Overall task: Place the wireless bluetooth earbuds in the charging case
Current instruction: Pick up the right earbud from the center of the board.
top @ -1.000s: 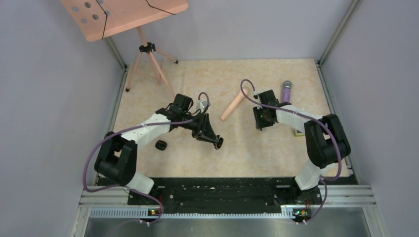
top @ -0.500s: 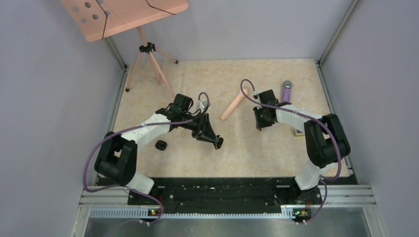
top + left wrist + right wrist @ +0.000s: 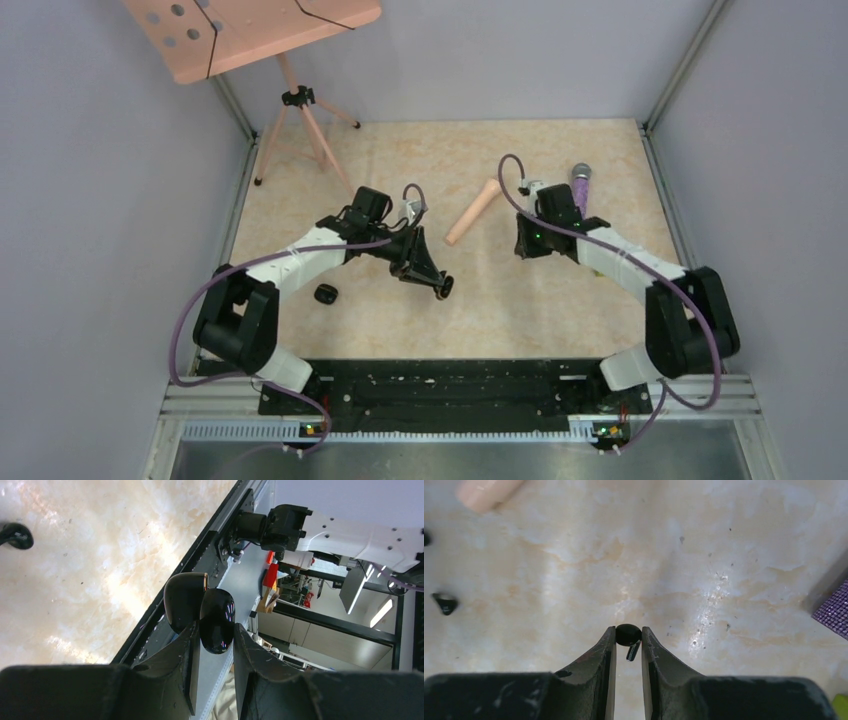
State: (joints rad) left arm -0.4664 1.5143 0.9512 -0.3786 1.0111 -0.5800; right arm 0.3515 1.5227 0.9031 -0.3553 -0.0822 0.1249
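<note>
From the top view, the left gripper point(image 3: 440, 287) is over the middle of the table point(image 3: 560, 310) and is clamped on the small charging case point(image 3: 446, 290). A black rounded lump point(image 3: 325, 294) lies on the table beside the left arm. The right gripper point(image 3: 524, 248) points down between a pink cylinder point(image 3: 472, 212) and a purple microphone point(image 3: 581, 185); what it holds is hidden here.

In the left wrist view, both fingers point(image 3: 186, 650) press the glossy case point(image 3: 186, 602) from two sides. Its lid stands open, and the inside is turned away.

In the right wrist view, the two fingers point(image 3: 607, 652) are closed on one earbud point(image 3: 628, 635), its short stem pointing toward the camera. The case in the left gripper shows far to the left.
</note>
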